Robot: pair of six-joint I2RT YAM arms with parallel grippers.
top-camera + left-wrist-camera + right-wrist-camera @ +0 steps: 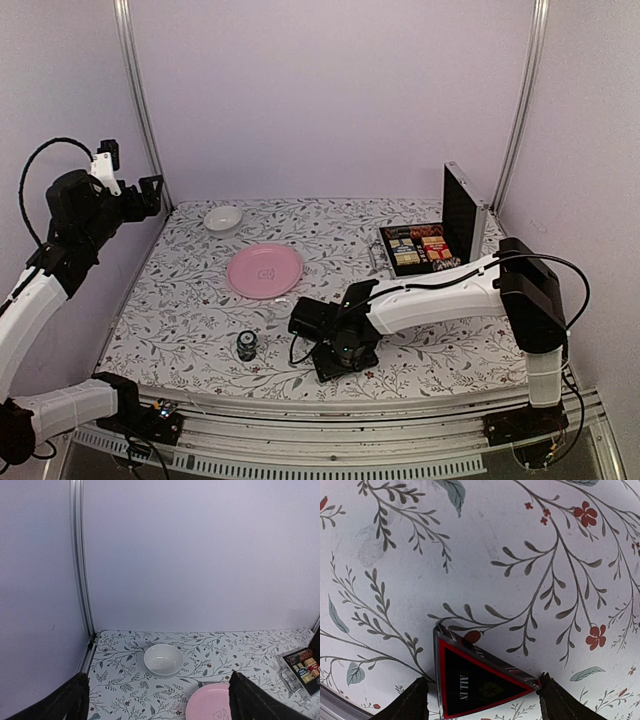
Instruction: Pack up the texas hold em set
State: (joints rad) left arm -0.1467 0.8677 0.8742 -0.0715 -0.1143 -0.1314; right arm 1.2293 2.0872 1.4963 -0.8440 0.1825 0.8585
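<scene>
Right wrist view: the triangular marker lies flat on the table between the right claw's fingers. One finger touches its corner; whether it pinches, I cannot tell. The left claw hangs spread wide, high at the left. The case stands open at the right rear, and a chip stack sits near the front.

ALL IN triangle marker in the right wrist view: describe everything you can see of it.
Small black triangular marker: flat, glossy, plastic-looking, red inner border, silvery bevelled edge, white "ALL IN" lettering with a faint emblem beside it. It lies flat on the floral tablecloth, between the open fingers of the right gripper; one corner nears a finger, contact unclear.
</scene>
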